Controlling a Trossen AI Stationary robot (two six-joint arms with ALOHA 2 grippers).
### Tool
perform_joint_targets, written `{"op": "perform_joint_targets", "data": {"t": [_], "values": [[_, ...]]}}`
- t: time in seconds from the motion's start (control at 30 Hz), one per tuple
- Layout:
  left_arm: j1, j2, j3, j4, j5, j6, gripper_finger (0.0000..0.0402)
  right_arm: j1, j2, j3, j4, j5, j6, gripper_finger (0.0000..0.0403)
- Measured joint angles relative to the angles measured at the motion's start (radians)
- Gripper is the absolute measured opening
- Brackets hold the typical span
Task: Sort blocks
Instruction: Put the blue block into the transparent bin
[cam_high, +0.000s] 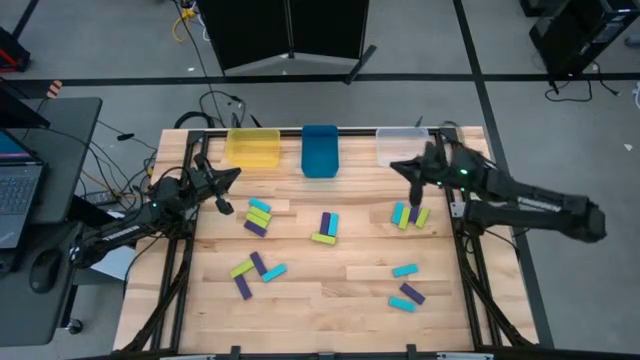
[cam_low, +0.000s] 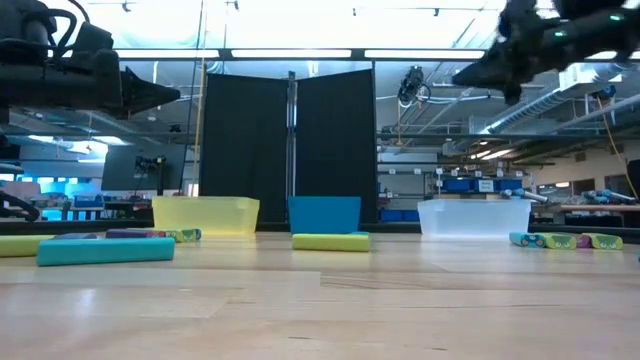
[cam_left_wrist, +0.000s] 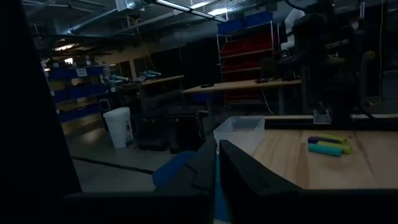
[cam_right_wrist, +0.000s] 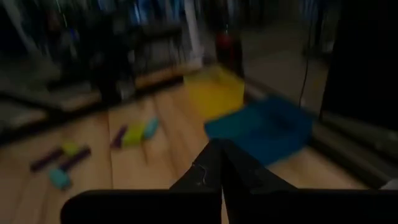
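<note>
Small purple, lime and cyan blocks lie flat on the wooden table in several loose groups: near my left gripper (cam_high: 258, 216), mid-table (cam_high: 326, 228), under my right gripper (cam_high: 410, 215), near left (cam_high: 255, 270) and near right (cam_high: 406, 288). My left gripper (cam_high: 232, 186) hovers at the table's far left, in front of the yellow bin; its fingers meet in the left wrist view (cam_left_wrist: 216, 163). My right gripper (cam_high: 408, 170) hovers in front of the clear bin, with the fingers also together (cam_right_wrist: 221, 155). In the low view both grippers (cam_low: 168, 97) (cam_low: 468, 74) hang well above the table.
Three bins stand along the far edge: the yellow bin (cam_high: 253, 147), the blue bin (cam_high: 320, 150) and the clear bin (cam_high: 400, 147). A black frame runs along the table's left and right edges. A desk with a laptop (cam_high: 20, 190) stands off the table's left side.
</note>
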Motion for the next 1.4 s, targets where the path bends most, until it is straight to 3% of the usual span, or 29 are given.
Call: {"op": "perform_joint_targets", "data": {"t": [0.33, 0.63, 0.9, 1.03, 1.4], "values": [[0.0, 0.0, 0.0, 0.002, 0.0, -0.005, 0.003, 0.154, 0.334, 0.246, -0.21, 0.0, -0.013, 0.0007], [0.0, 0.0, 0.0, 0.001, 0.071, -0.075, 0.003, 0.358, 0.468, 0.424, -0.459, 0.034, 0.049, 0.0008], [0.0, 0.0, 0.0, -0.016, 0.084, -0.102, 0.003, 0.614, 0.564, 0.477, -0.632, 0.036, 0.263, 0.0015], [0.0, 0.0, 0.0, -0.024, 0.084, -0.102, 0.003, 0.722, 0.621, 0.477, -0.718, 0.034, 0.401, 0.0053], [0.0, 0.0, 0.0, -0.026, 0.085, -0.11, 0.003, 0.913, 0.795, 0.477, -0.864, 0.016, 0.491, 0.018]]}}
